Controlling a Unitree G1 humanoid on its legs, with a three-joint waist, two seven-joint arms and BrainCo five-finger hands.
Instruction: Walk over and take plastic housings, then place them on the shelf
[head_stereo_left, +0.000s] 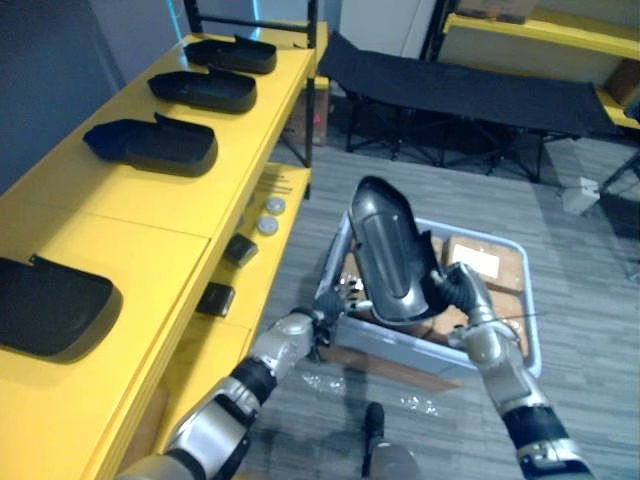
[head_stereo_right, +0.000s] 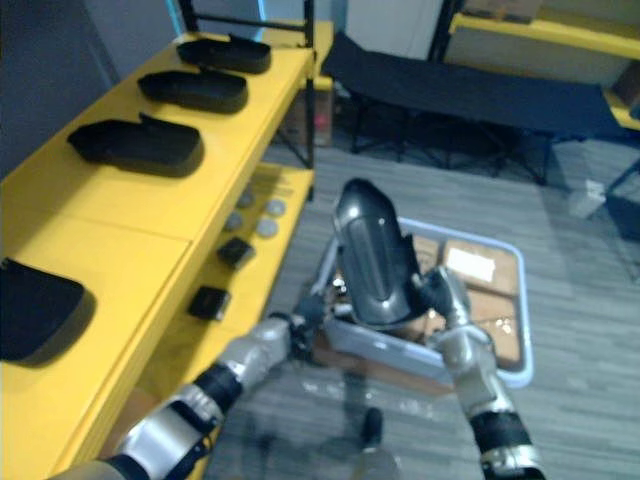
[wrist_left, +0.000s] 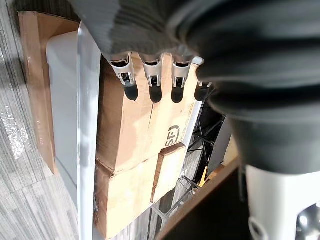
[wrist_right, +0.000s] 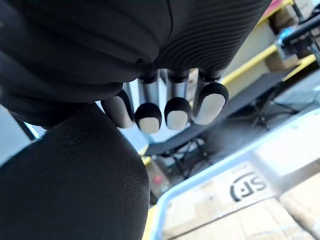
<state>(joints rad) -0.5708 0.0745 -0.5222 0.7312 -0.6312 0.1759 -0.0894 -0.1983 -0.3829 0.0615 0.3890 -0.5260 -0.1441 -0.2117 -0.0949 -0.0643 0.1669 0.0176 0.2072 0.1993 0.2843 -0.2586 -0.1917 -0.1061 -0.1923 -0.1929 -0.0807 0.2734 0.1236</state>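
Shelving is partly done: four dark moulded plastic housings (head_stereo_left: 155, 145) are lying on the long yellow shelf (head_stereo_left: 120, 215). A fifth glossy dark housing (head_stereo_left: 385, 250) is hovering over the pale-blue plastic bin (head_stereo_left: 395, 347), gripped by the right hand beside the open left hand, whose fingers are straight; it is awaiting placing.

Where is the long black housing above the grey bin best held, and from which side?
Hold the housing at its lower end, from its right long side, where the right hand sits. It stands upright, tall, narrow, with a smooth rounded back; one hand alone would probably slip.
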